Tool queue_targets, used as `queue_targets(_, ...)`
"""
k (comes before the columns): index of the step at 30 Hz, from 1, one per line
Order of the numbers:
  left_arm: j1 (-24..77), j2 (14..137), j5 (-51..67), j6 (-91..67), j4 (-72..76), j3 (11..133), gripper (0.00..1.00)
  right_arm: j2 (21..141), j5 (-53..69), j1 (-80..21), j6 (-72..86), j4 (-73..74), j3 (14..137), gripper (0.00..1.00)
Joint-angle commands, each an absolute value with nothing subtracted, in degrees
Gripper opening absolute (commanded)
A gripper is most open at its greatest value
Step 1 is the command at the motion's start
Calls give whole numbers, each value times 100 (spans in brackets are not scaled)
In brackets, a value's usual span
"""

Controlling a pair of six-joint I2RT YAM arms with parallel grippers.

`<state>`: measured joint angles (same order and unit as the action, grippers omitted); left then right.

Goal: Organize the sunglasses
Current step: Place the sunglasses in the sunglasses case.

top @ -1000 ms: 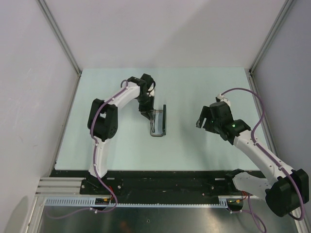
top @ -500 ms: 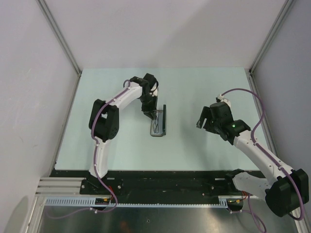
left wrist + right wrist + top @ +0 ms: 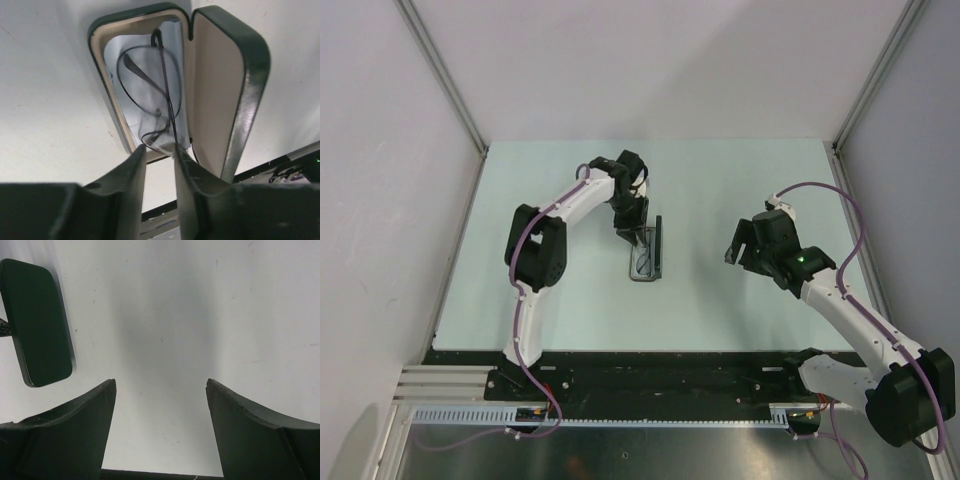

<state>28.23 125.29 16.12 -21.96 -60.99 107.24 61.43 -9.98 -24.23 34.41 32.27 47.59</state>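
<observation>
The sunglasses (image 3: 146, 75), thin dark wire frames with clear lenses, lie lengthwise in the open black case (image 3: 217, 85) on a pale blue cloth (image 3: 175, 42). Their near lens rises over the case's near rim, between my left fingertips. My left gripper (image 3: 156, 149) is nearly closed, its fingers opening and no longer gripping that lens. In the top view the left gripper (image 3: 632, 230) is at the far end of the case (image 3: 646, 258), whose lid stands upright. My right gripper (image 3: 161, 385) is wide open and empty above bare table, right of the case (image 3: 37, 320); it also shows in the top view (image 3: 740, 250).
The pale green table (image 3: 740, 180) has metal posts at its back corners and white walls on both sides. A black rail (image 3: 650, 365) runs along the near edge by the arm bases.
My left gripper has shifted slightly right, closer over the far end of the case. The right arm has not moved.
</observation>
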Motion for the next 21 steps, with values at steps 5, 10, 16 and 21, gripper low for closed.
queue_targets(5,2935,12428,1943,-2092,-6038,11021,38,5985,-1011,-2391,3375,3102,4720,78)
queue_targets(10,2935,12279,1653,-2101,-5977,10934,38,5950,-888,-2391,3314,3033,4729,78)
queue_targets(16,2927,12111,1713,-2215,-5442,10521,38,5924,-721,-2399,3287,2910,4729,77)
queue_targets(21,2936,12094,1767,-2452,-4774,10047,36,5933,-694,-2426,3322,2865,4728,76)
